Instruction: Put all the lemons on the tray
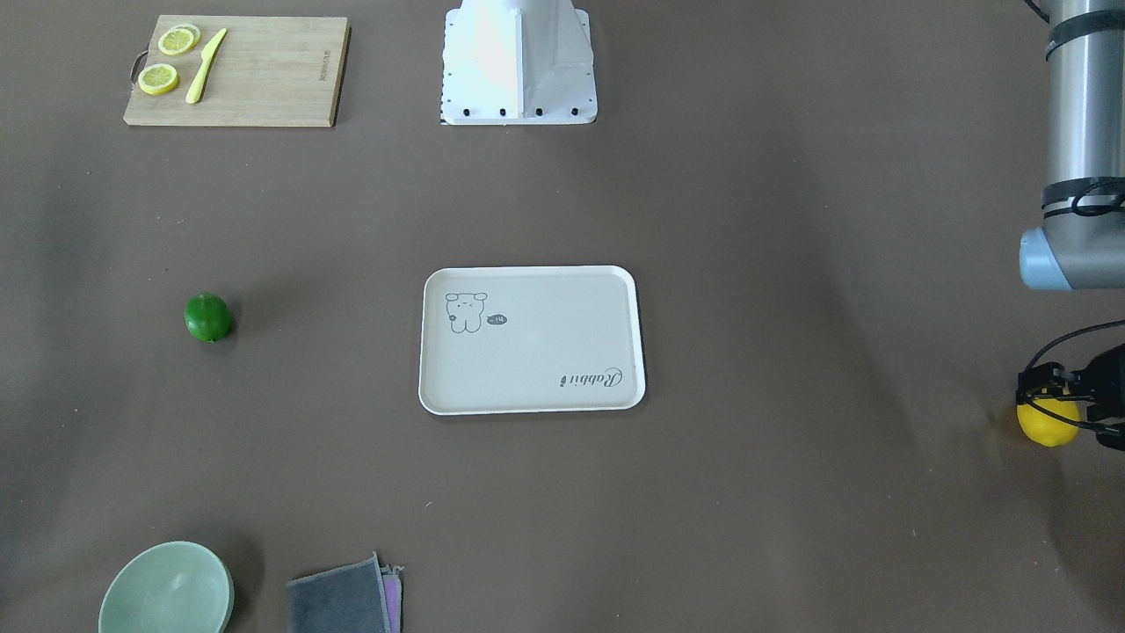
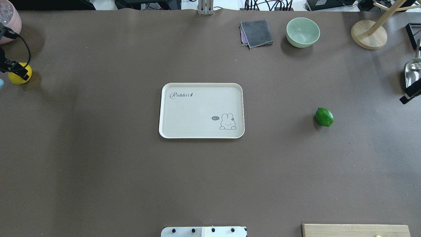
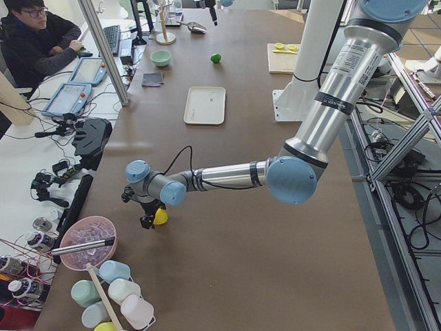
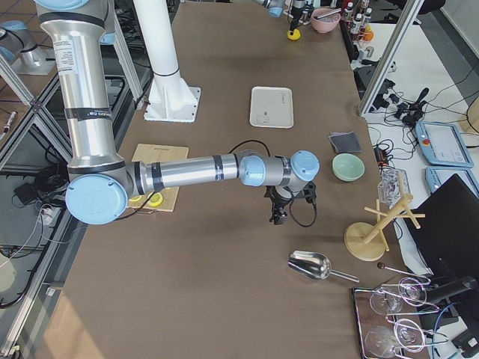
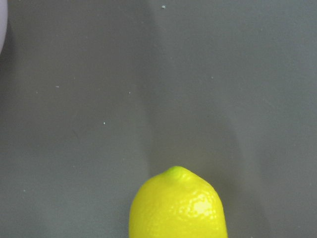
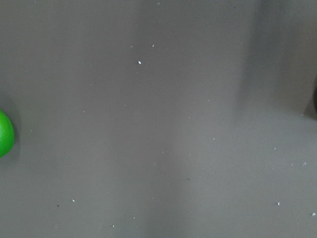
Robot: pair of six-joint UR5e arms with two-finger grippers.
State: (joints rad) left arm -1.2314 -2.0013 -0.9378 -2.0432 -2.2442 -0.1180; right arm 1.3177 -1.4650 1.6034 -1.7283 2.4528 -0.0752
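The cream tray (image 2: 197, 108) lies flat mid-table with nothing on it. The yellow lemon (image 2: 19, 75) sits at the table's far left end. My left gripper (image 1: 1050, 396) is low over it with black fingers at its top. The left wrist view shows the lemon (image 5: 177, 208) close at the bottom edge but no fingers, so I cannot tell whether the jaws are closed. The green lemon (image 2: 324, 117) lies alone on the table to the right of the tray. My right gripper (image 2: 408, 94) hangs at the right edge, apart from the green lemon, and I cannot tell its state.
A wooden cutting board (image 1: 237, 70) with lemon slices and a yellow knife lies near the robot base (image 1: 518, 66). A green bowl (image 2: 302, 32), a grey cloth (image 2: 256, 33) and a wooden stand (image 2: 368, 34) stand at the far edge. A metal scoop (image 2: 412, 70) lies right, a pink bowl (image 2: 8, 19) left.
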